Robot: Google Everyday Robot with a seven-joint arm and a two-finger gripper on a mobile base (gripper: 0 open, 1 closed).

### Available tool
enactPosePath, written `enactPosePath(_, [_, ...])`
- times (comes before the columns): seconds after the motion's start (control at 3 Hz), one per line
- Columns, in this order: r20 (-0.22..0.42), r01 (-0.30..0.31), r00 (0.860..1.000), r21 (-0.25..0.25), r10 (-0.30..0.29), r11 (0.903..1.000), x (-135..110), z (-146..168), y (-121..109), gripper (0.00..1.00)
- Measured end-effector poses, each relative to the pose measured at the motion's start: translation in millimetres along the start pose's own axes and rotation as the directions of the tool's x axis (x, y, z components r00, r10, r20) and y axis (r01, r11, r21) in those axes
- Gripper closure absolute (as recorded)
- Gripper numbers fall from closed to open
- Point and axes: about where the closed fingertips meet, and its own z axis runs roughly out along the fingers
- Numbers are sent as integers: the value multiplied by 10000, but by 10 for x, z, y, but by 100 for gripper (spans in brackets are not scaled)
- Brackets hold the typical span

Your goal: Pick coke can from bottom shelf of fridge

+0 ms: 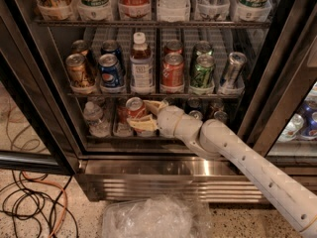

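The coke can (134,107), red with a silver top, is tilted at the left-middle of the bottom shelf (101,138) of the fridge (275,88). My gripper (145,116) reaches in from the lower right on a white arm. It is shut on the coke can, with one tan finger (154,105) beside the can's top and the other finger (140,126) across its front. The can looks raised off the rack. Clear cup holders stand behind it.
A small water bottle (94,118) stands left of the can, and dark cans (216,112) stand right of my arm. The middle shelf holds an orange-brown can (79,71), a Pepsi can (110,69), a bottle (142,63) and other cans. A plastic bag (148,217) and cables (25,202) lie on the floor.
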Motion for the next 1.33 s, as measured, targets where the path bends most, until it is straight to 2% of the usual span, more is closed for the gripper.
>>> enactPosePath(0.33, [378, -1298, 9907, -207, 1305, 9913, -37, -81, 4, 100])
enactPosePath(0.67, [337, -1418, 9892, -238, 1426, 9896, -66, -102, 48, 100])
enactPosePath(1.0, [283, -1906, 9814, 284, 1899, 9812, -285, -346, 146, 100])
enactPosePath(1.33, [-234, -2704, 9616, 907, 2735, 9585, -402, -738, 425, 100])
